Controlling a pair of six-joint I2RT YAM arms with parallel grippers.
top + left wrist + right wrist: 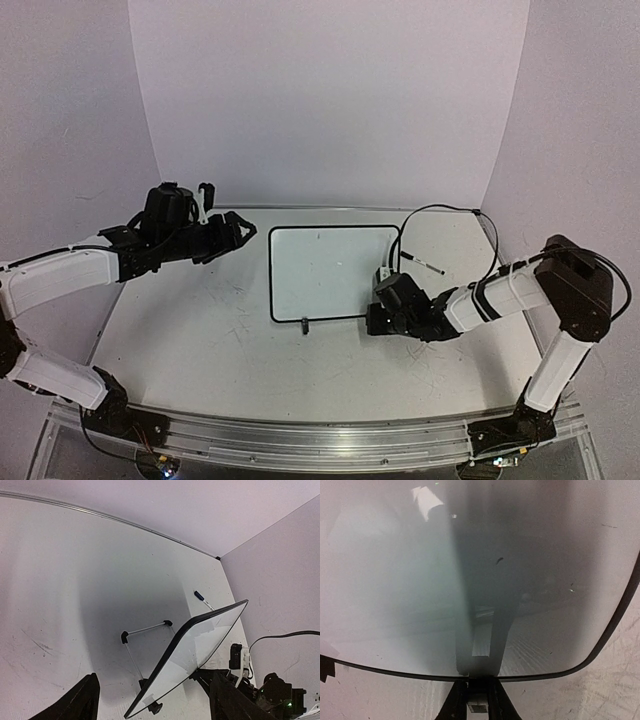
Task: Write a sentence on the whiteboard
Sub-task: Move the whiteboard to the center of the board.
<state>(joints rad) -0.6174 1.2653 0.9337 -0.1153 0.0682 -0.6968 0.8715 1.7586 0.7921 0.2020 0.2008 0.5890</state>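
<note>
The whiteboard (330,270) stands tilted on its wire stand (145,628) at the table's middle. Its face (395,580) is blank apart from a few small specks; no blue sentence shows on it. My right gripper (372,312) is low at the board's right edge. Its fingers are drawn together, with the tips (479,680) against the black frame. My left gripper (243,232) hovers open and empty above the table, left of the board. In the left wrist view the board (200,640) shows between its spread fingers (85,700).
A marker with a blue cap (425,263) lies on the table to the right of the board, seen also in the left wrist view (200,595). A black cable (440,210) loops above it. White walls close the back and both sides.
</note>
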